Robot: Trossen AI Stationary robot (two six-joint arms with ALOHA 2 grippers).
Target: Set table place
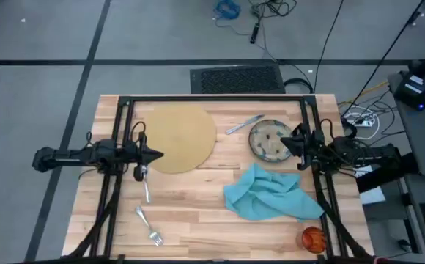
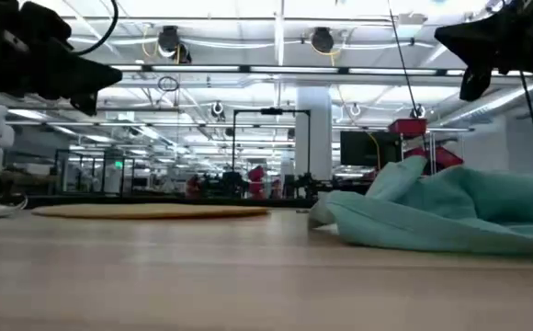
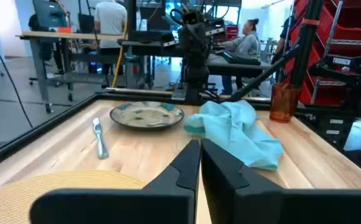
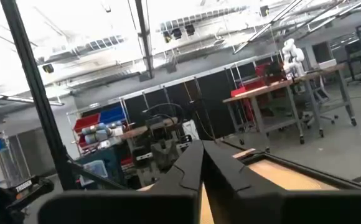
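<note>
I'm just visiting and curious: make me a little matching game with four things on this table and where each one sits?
Things:
1. placemat
2. dish
3. napkin
4. cup

Places:
A. crumpled in the table's right half, between dish and cup
B. near the table's front right corner
C. flat in front of the left gripper
D. under the right gripper, a knife beside it

Pairs: 1-C, 2-D, 3-A, 4-B
</note>
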